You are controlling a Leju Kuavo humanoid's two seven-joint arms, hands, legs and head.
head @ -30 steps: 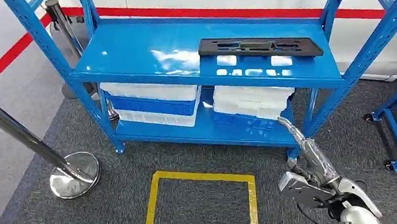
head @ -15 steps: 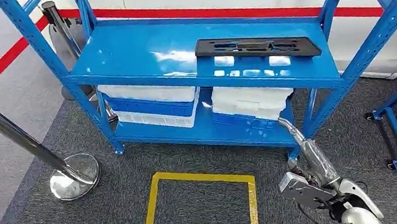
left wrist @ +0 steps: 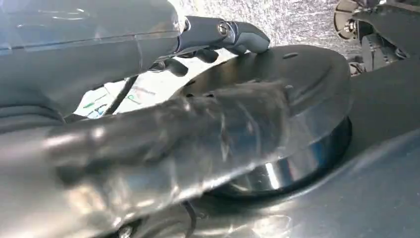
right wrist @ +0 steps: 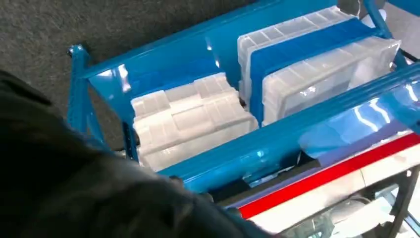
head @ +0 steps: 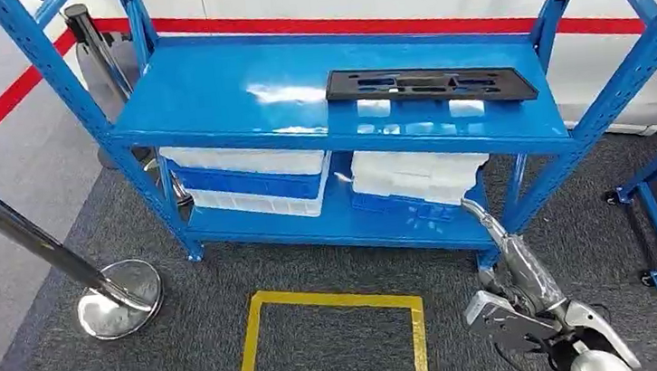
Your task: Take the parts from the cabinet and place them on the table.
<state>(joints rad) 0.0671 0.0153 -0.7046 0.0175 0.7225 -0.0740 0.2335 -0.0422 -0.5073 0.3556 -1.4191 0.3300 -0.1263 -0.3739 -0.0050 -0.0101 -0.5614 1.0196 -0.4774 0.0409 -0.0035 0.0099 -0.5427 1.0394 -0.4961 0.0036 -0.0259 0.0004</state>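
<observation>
Black part [head: 430, 84] on the blue cabinet [head: 206, 88], my arms low.
Head view: it lies long axis left-to-right on the top shelf, ahead of and above my right arm. Left wrist view: my left hand [left wrist: 218, 37] blurred, state untellable. Right wrist view: my right hand's state untellable.

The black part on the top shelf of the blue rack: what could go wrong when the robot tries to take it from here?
1. The black part is long, flat and thin; gripped at one end it may tilt or slip.
2. It lies toward the rack's right side, near the slanted blue post, which the right arm could bump while reaching.
3. The silver post leans close on the left, so a step that way could knock it.
</observation>
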